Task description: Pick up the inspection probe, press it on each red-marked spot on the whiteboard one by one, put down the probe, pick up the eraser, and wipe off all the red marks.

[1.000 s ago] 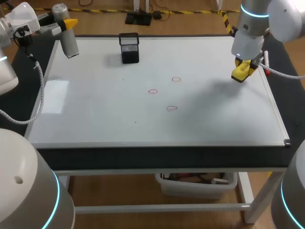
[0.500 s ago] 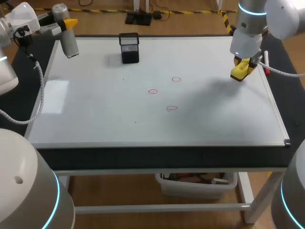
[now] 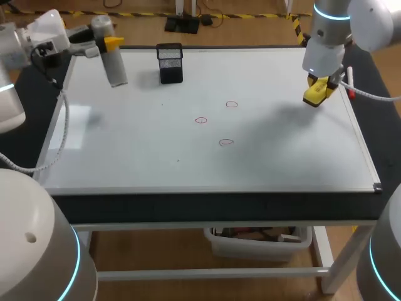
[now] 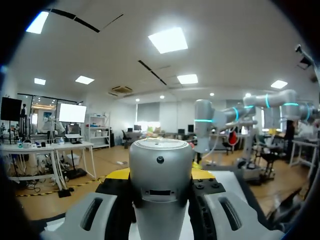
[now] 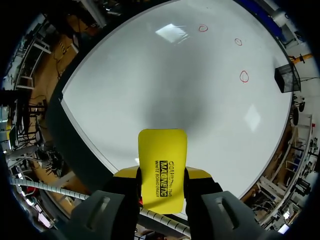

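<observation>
The left arm's gripper (image 3: 108, 44) grips a grey cylindrical inspection probe (image 3: 116, 68), roughly upright, above the far left corner of the white rectangular whiteboard (image 3: 125, 150). It is near a black mesh pen holder (image 3: 170, 63). Three small red circular marks (image 3: 200, 120) sit around the board's middle, apart from one another. The right arm's gripper (image 3: 321, 86) clasps a yellow block eraser (image 3: 314, 96) above the board's far right part.

Probe (image 4: 160, 165) btm end cut off in L wrist view.

A black-topped table (image 3: 207, 207) stands on white legs.
</observation>
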Tool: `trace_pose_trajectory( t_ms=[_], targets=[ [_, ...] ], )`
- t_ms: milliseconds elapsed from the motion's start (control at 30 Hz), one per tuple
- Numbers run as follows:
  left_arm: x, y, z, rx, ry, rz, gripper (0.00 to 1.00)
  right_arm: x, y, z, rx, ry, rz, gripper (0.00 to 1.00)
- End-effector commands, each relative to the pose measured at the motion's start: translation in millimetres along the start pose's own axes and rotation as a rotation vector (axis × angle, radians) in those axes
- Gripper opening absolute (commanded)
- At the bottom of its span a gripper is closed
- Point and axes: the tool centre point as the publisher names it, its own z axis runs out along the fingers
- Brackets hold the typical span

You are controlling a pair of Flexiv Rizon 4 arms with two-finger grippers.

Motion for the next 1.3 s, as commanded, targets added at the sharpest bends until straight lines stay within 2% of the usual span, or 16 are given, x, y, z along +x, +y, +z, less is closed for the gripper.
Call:
trace_pose_trajectory(
  t_ms=[33, 100, 167, 267, 633, 1033, 1300],
  targets=[
    [19.4, 6.5, 11, 0.017, 0.058, -0.011, 0.0, -1, -1, -1, 0.0, 0.005, -0.002, 0.0],
    [35.6, 10.4, 22, -0.011, 0.105, 0.007, 0.0, -1, -1, -1, 0.0, 0.005, -0.002, 0.0],
    [49.6, 14.7, 31, 0.008, 0.149, -0.015, 0.0, -1, -1, -1, 0.0, 0.005, -0.002, 0.0],
    [69.3, 23.7, 46, -0.008, 0.23, -0.011, 0.0, -1, -1, -1, 0.0, 0.005, -0.002, 0.0],
    [116.7, 56.1, 96, -0.042, 0.455, -0.039, 0.0, -1, -1, -1, 0.0, 0.005, -0.002, 0.0],
    [136.9, 75.7, 141, -0.004, 0.603, -0.065, 0.0, -1, -1, -1, 0.0, 0.005, -0.002, 0.0],
    [143.2, 87.2, 163, 0.022, 0.662, -0.079, 0.0, -1, -1, -1, 0.0, 0.005, -0.002, 0.0]
  ],
)
